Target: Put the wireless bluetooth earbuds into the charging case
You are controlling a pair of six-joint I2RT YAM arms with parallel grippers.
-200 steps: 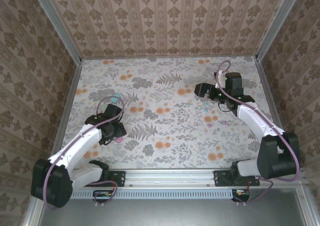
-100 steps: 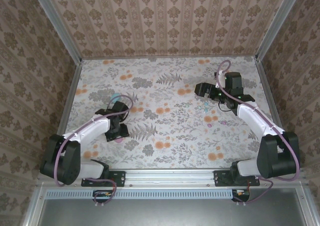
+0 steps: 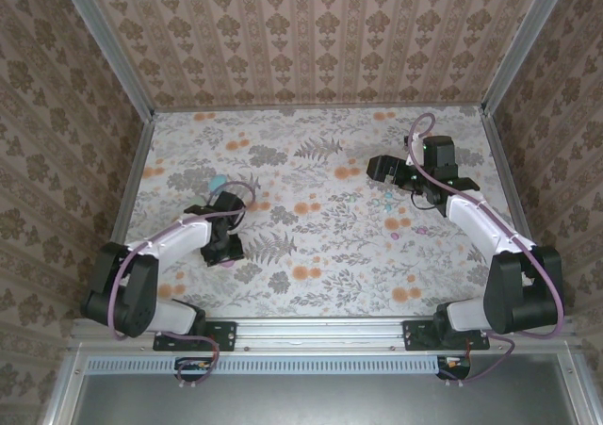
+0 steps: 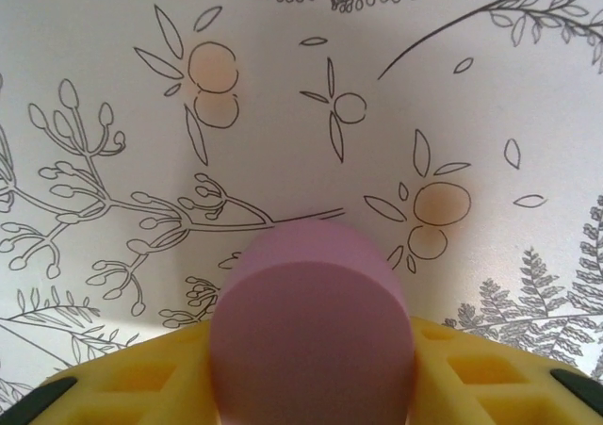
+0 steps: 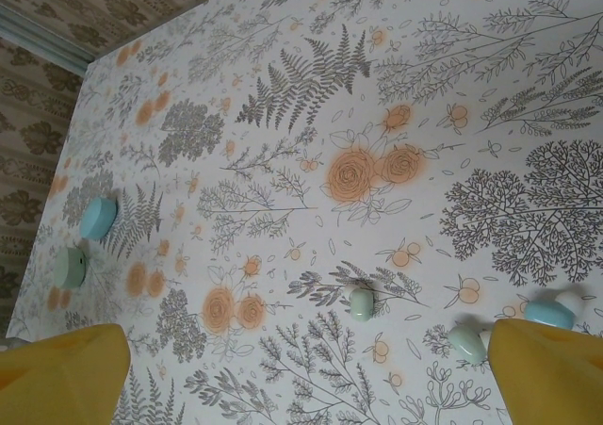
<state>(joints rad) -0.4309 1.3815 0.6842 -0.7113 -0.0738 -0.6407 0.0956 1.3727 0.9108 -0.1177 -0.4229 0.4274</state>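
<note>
Floral-print counter (image 3: 311, 284) boxed in by patterned walls. Your left tool (image 4: 311, 354) is near the left edge. Its yellow fingers (image 4: 141, 383) sit against both flanks of the pink case (image 4: 311, 302), so it reads as clamped on it. Can't tell whether the lid is up.

Your right tool (image 5: 306, 342) hangs toward the far-right corner with its fingers wide apart and nothing between them. The earbuds lie loose on the counter below it: a mint earbud (image 5: 361, 302), a pale earbud (image 5: 466, 340) just beside it, and a teal earbud (image 5: 549, 314) partly tucked behind the right-hand finger.

Step in hand, as I judge it: case secured, no bud picked yet, so the task is early. Next you need the right tool centred over one bud before it comes down. They're tiny and will skid if a finger lands off-centre. The mint one is the most open target.

The buds sit well apart from the pink case, so a carry across the counter follows. A teal case (image 5: 98, 218) and a mint case (image 5: 70, 266) lie near the left edge, close to the left tool. Don't confuse them with the held one.
</note>
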